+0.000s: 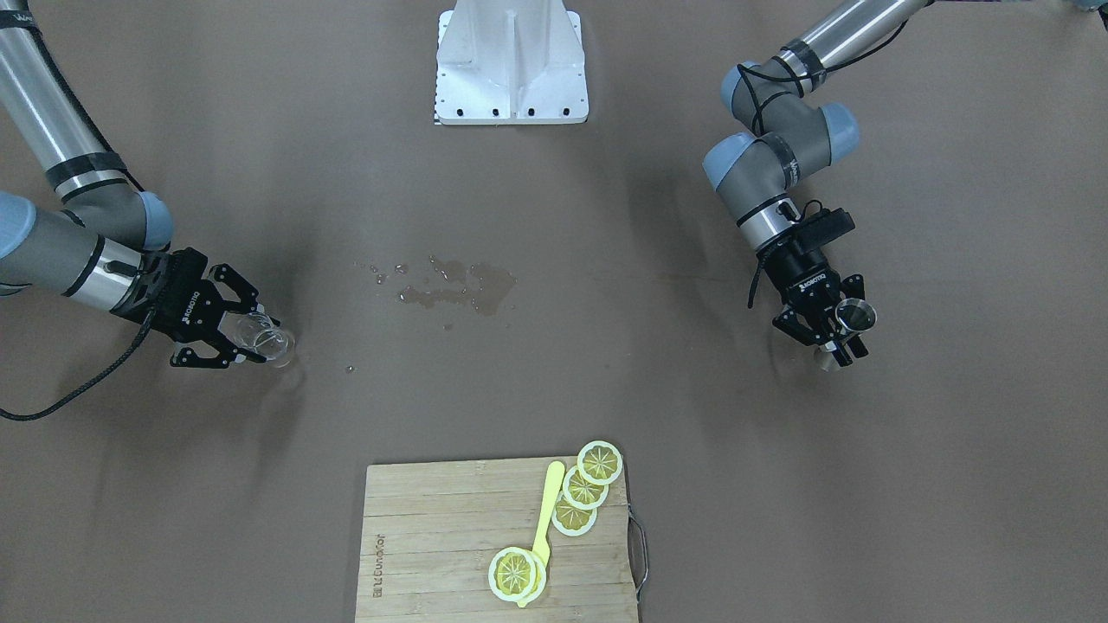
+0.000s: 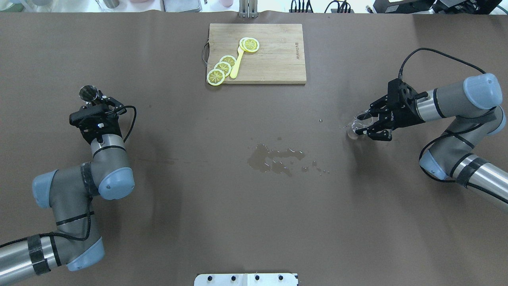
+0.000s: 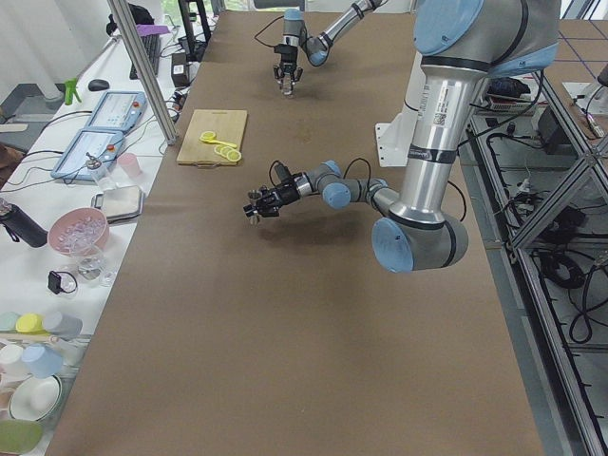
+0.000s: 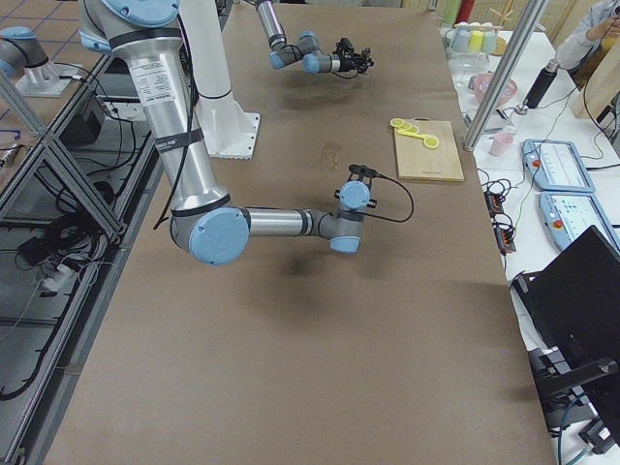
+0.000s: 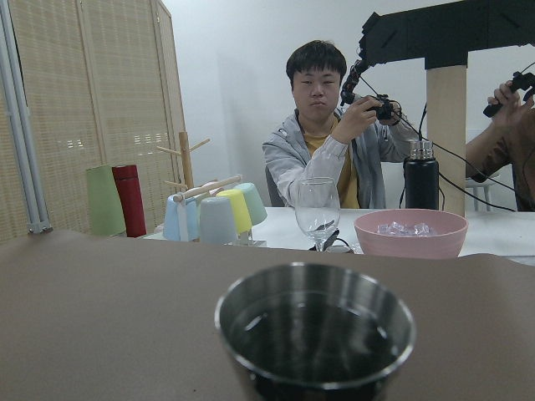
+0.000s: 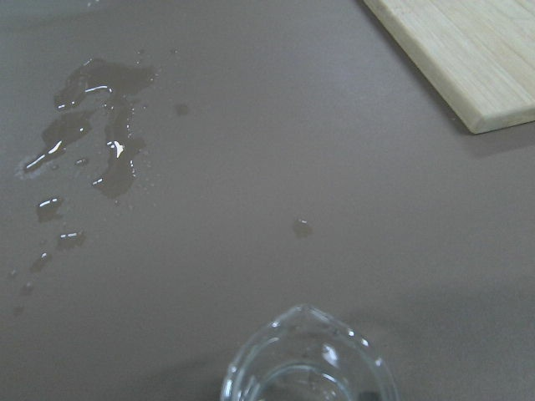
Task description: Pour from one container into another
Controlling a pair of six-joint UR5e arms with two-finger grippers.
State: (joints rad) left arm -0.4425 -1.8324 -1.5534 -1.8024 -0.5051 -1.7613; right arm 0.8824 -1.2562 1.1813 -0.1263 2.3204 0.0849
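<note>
My left gripper [image 2: 92, 99] is shut on a small metal cup [image 2: 88, 92], held upright above the table's left side. The left wrist view shows dark liquid inside the metal cup [image 5: 315, 330]. In the front-facing view this gripper [image 1: 841, 336] and cup [image 1: 855, 316] are on the right. A clear glass beaker [image 2: 356, 128] sits low at the table on the right, and my right gripper [image 2: 364, 126] is closed around it. The beaker [image 1: 267, 340] looks nearly empty; its spouted rim [image 6: 305, 359] shows in the right wrist view.
A wet spill [image 2: 278, 159] spreads across the table's middle, with stray drops near the beaker. A wooden cutting board [image 2: 274, 59] at the far edge carries lemon slices [image 2: 222, 68] and a yellow spoon [image 2: 237, 63]. The robot's white base [image 1: 512, 65] stands at the near edge.
</note>
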